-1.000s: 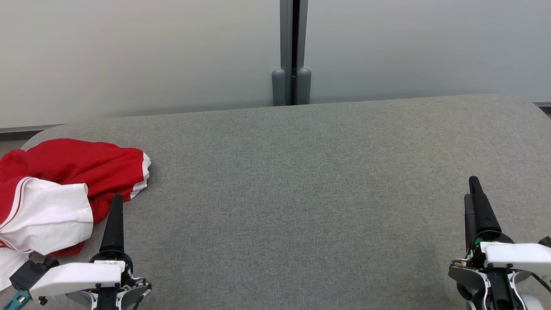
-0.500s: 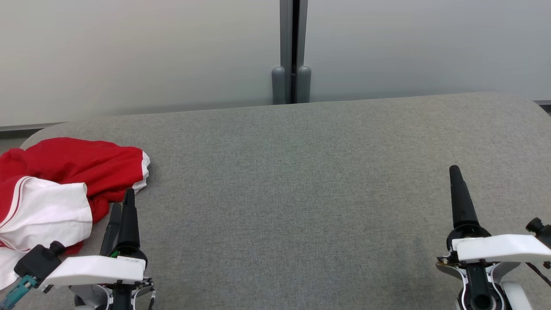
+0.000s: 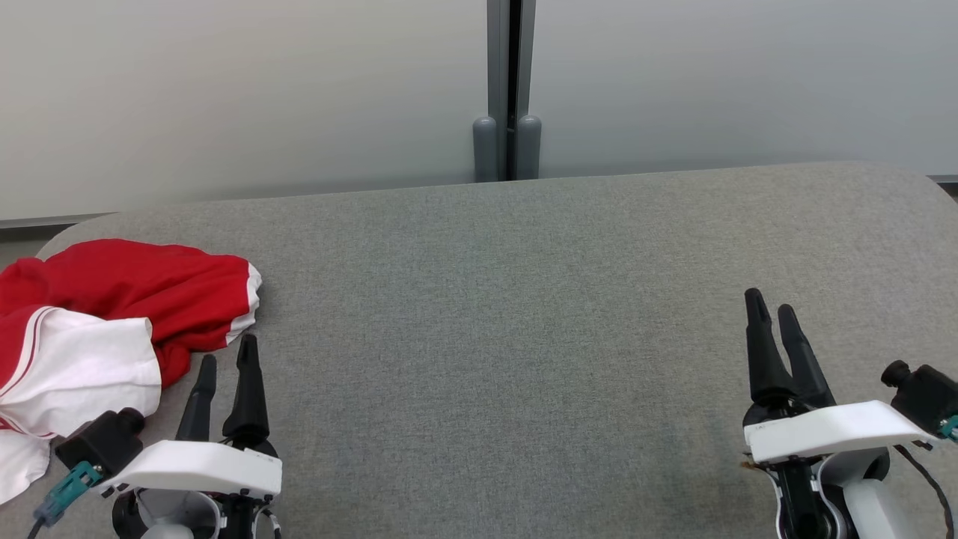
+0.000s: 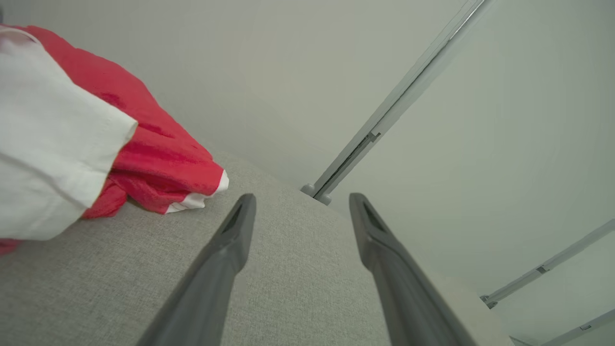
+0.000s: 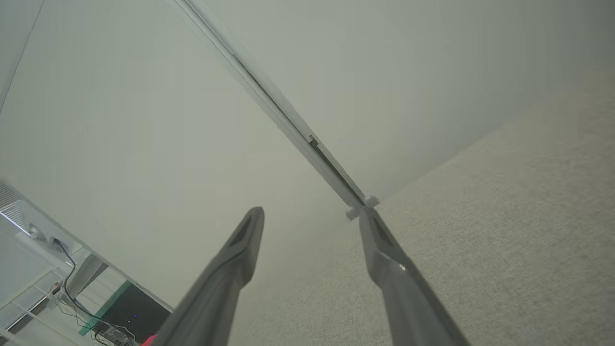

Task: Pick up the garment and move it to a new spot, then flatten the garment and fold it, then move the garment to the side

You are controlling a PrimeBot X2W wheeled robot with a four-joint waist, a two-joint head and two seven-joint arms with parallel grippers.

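Observation:
The garment (image 3: 105, 314) is a crumpled red and white piece lying at the far left of the grey table (image 3: 509, 314), partly over its left edge. My left gripper (image 3: 227, 348) hovers just right of the garment, open and empty, its fingertips close to the white hem without touching it. In the left wrist view the garment (image 4: 96, 144) lies up and to the left of the left gripper (image 4: 300, 202), whose jaws stand apart over bare table. My right gripper (image 3: 771, 303) is open and empty at the lower right. In the right wrist view the right gripper (image 5: 312, 214) points at the table's far edge.
A pale partition wall (image 3: 262, 97) with a grey vertical post (image 3: 507, 90) runs behind the table. The table's wide grey middle stretches between my two arms. In the right wrist view, cables and a dark box (image 5: 120, 322) sit on the floor beyond the table.
Both wrists have rolled, so each gripper's two fingers now show side by side. The left gripper moved forward and right beside the garment; the right gripper shifted left. The garment has not moved.

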